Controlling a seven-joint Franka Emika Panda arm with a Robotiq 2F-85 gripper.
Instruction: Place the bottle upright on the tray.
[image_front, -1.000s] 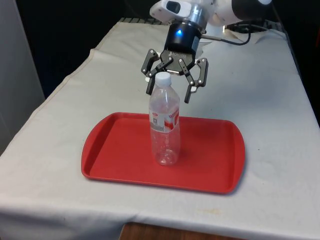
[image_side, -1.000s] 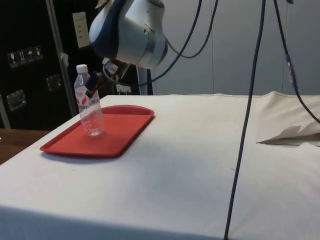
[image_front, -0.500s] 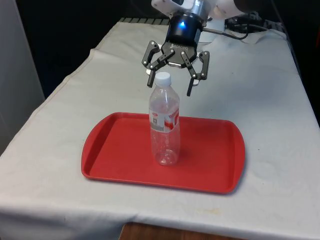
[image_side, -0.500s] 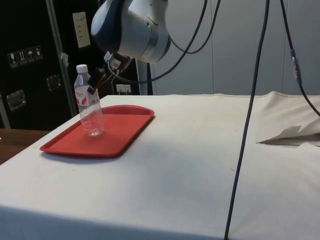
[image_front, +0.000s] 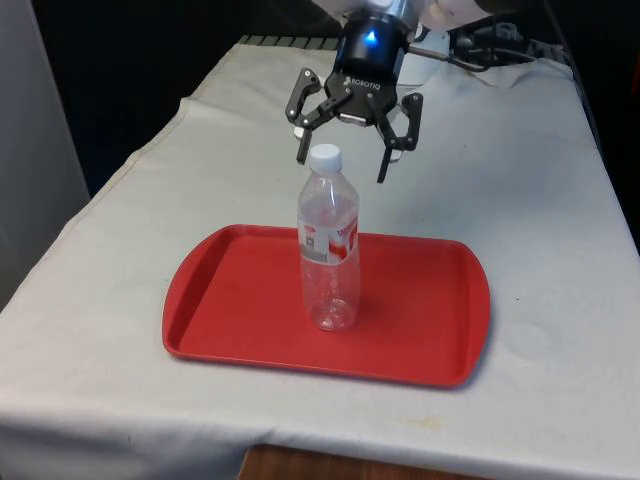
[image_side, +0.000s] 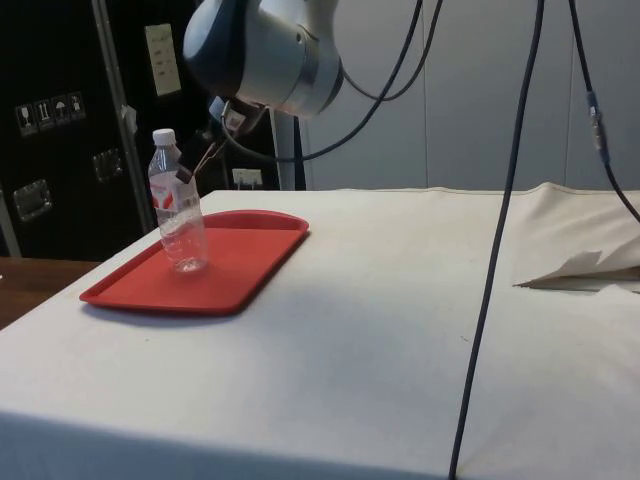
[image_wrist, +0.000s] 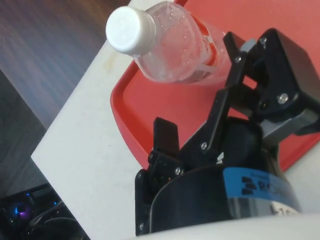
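Nearest me I see the flat red plastic tray (image_front: 420, 330) on the white cloth, with the clear plastic bottle with a white cap (image_front: 328, 250) standing upright near its middle. Beyond and above the cap hangs the black two-finger gripper (image_front: 346, 160), fingers spread wide, holding nothing. I judge the placing done; next I'd retreat clear without knocking the cap.

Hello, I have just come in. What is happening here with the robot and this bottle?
The clear bottle with a white cap stands upright on the red tray, which lies on the cloth-covered table. Nothing holds it. The gripper is open and hangs in the air behind the cap, on the far side of the bottle, not touching it. The placing looks done, and the arm seems free of the bottle.
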